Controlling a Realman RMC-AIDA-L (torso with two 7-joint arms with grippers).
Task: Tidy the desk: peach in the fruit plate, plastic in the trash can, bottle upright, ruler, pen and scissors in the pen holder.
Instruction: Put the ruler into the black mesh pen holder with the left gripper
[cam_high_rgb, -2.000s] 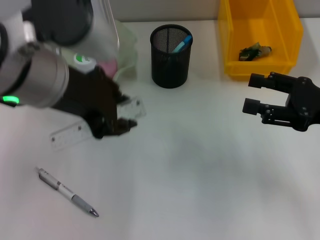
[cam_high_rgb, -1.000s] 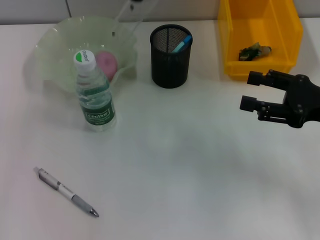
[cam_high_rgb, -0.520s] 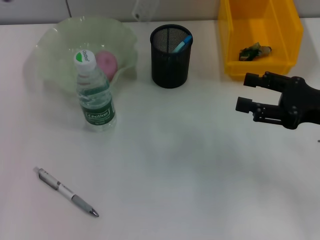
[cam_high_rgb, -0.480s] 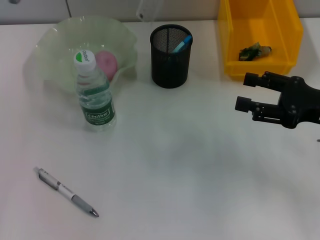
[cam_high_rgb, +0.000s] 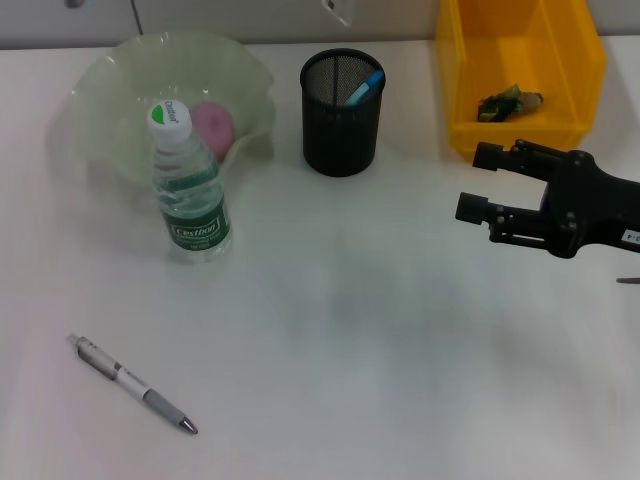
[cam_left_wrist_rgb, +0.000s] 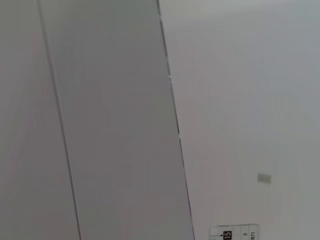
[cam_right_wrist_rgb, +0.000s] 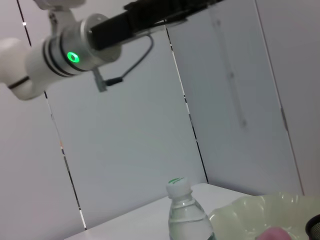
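A pen (cam_high_rgb: 132, 384) lies near the desk's (cam_high_rgb: 350, 350) front-left corner. Toward the right edge, the right gripper (cam_high_rgb: 478, 183) hovers with fingers spread, holding nothing. The bottle (cam_high_rgb: 188, 185) stands upright before the fruit plate (cam_high_rgb: 100, 100) holding the peach (cam_high_rgb: 212, 124); pen holder (cam_high_rgb: 341, 100) and trash can (cam_high_rgb: 520, 60) line the back edge. Whether the left gripper is spread or pressed together cannot be told; a ruler (cam_left_wrist_rgb: 233, 233) shows at its wrist view's edge.

The right gripper (cam_high_rgb: 476, 183) reaches in from the right edge of the head view, low over the table (cam_high_rgb: 380, 330), its black jaws spread apart and pointing left. The left arm (cam_right_wrist_rgb: 60, 47) is raised high above the table, seen from the right wrist camera with a green light glowing on its silver wrist.
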